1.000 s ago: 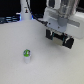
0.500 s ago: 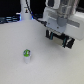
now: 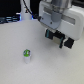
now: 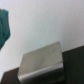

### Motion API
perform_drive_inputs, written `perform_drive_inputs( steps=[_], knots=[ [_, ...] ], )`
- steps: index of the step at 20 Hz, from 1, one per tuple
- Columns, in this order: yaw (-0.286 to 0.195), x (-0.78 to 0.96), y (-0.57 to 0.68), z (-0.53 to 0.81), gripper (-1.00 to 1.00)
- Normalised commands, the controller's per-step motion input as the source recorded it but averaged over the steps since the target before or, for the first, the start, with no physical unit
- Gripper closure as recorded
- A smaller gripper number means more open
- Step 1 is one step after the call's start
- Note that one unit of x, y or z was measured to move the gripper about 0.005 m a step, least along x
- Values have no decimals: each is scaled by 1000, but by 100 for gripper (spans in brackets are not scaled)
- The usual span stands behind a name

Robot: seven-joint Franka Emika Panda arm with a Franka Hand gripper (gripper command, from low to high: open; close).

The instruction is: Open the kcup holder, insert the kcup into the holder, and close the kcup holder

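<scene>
The kcup [image 3: 26, 53], a small white pod with a green top, stands upright on the white table [image 3: 15, 65] towards the exterior view's left. My gripper [image 3: 58, 39] hangs from the white arm at the upper right, well away from the kcup. Its dark fingers [image 3: 49, 35] stand apart with something grey between them. I cannot make out the kcup holder in the exterior view. In the blurred wrist view, a grey flat face [image 4: 42, 62] sits against a dark body [image 4: 72, 57]; I cannot tell whether this is the holder.
Dark equipment and cables [image 3: 10, 19] lie along the table's far edge at the exterior view's left. A teal shape [image 4: 5, 25] shows at the edge of the wrist view.
</scene>
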Motion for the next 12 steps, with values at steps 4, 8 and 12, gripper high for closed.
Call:
perform_drive_inputs(
  steps=[4,8,12],
  knots=[
    [-229,42,-535,210,-100],
    [-264,-25,-495,57,-100],
    [-298,-122,-406,2,-100]
  ],
)
